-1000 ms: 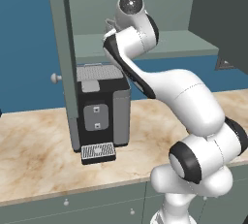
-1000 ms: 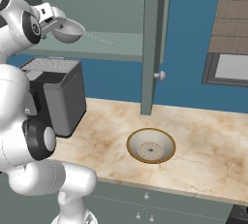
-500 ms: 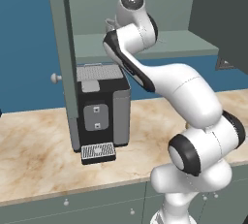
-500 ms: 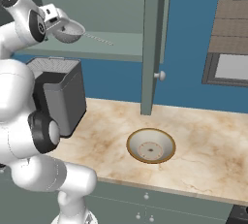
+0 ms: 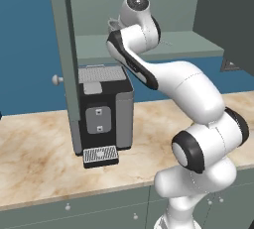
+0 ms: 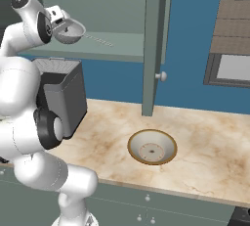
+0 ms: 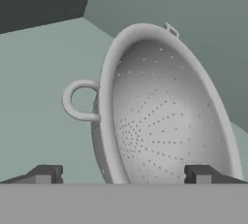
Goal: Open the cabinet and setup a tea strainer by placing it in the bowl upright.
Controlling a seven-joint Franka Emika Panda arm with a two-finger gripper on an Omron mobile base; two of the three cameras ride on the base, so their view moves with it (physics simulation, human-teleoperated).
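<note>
The cabinet (image 6: pixel 154 44) hangs with both doors swung open, its shelf (image 5: pixel 188 42) bare on the right. The tea strainer (image 6: pixel 68 30), a grey mesh cup with a thin wire handle, sits tilted at the shelf's left end. In the hand view the strainer (image 7: pixel 164 121) looms close, its hollow facing the camera and a small ring on its left side. My gripper (image 6: pixel 58 20) is right at it, open, fingertips (image 7: pixel 46 173) spread wide to either side of its lower rim. The tan bowl (image 6: pixel 152 146) stands on the counter below, apart from the arm.
A black coffee machine (image 5: pixel 104 109) stands on the marble counter (image 5: pixel 34 158) under the shelf, beside the open left door (image 5: pixel 62 49). The right door (image 5: pixel 225 15) juts out at the upper right. Drawer fronts (image 6: pixel 146 205) run beneath the counter. A window (image 6: pixel 232 68) is on the right wall.
The arm's elbow and upper links have shifted a little; the hand stays at the strainer, which keeps its place at the shelf's left end.
</note>
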